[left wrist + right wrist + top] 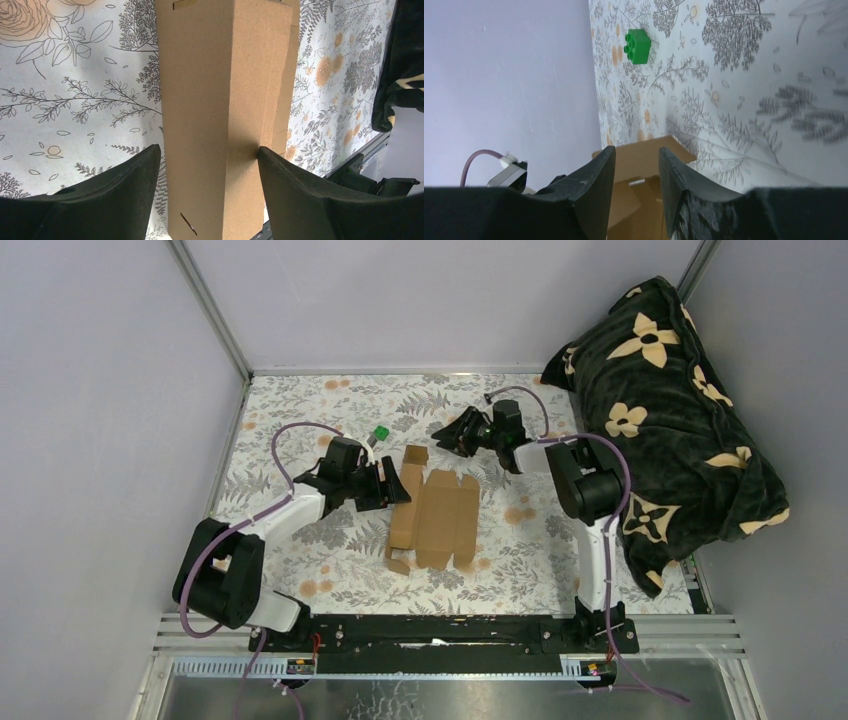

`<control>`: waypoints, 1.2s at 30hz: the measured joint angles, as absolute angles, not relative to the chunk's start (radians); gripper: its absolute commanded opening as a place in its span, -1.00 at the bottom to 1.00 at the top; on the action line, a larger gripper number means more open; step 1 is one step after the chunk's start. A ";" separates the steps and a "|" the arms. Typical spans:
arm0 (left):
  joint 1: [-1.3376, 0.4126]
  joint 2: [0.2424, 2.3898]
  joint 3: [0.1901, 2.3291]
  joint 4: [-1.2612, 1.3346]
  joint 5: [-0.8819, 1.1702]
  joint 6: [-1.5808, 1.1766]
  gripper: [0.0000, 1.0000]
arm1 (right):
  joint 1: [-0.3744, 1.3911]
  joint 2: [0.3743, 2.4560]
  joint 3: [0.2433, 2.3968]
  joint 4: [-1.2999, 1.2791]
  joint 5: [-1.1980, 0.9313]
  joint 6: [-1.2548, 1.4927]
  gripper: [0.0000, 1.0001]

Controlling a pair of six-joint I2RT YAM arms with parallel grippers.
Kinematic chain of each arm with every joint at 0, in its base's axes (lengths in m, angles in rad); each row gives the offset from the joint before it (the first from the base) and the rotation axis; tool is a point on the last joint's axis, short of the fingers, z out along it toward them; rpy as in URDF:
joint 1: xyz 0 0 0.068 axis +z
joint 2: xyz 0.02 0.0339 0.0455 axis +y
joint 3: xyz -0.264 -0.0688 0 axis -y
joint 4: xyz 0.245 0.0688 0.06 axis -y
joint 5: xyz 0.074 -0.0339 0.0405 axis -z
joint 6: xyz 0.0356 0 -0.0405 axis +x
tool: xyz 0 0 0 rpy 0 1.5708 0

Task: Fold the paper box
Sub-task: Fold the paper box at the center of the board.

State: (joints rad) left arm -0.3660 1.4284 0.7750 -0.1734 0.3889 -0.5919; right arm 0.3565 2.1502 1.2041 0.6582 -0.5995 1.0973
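Box (pixel 437 520) lies in the middle of the desk (pixel 300 410) as a mostly flat brown sheet, with its left panel raised off the floral cover. Left pincer (pixel 392 485) meets that panel from the left. In the wrist view it stands wide, the folded strip fills the gap, and both fingers (pixel 130 190) touch its sides, so it grips the box. Right pincer (pixel 450 435) hovers near the far end of the sheet, apart from it. Its jaws are narrow, with a clear gap and nothing between them, and its camera shows the sheet's end below. Green block (pixel 380 432) sits on the desk just beyond the left pincer, clear of the box. Dark flowered blanket (pixel 670 410) is bunched along the right edge.
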 measured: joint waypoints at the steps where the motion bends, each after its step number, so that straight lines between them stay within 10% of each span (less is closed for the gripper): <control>1: -0.366 1.430 0.776 -0.174 0.390 -0.591 0.54 | 0.356 2.189 1.245 0.654 -0.624 1.094 -0.11; 36: -0.339 1.421 0.786 -0.194 0.405 -0.580 0.54 | 0.426 2.473 1.553 0.598 -0.878 1.062 -0.14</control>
State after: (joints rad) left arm -0.3386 1.4212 0.7864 -0.1936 0.4053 -0.5800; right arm 0.4259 2.4729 1.5528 0.5983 -0.8783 1.0618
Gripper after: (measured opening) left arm 0.771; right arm 0.437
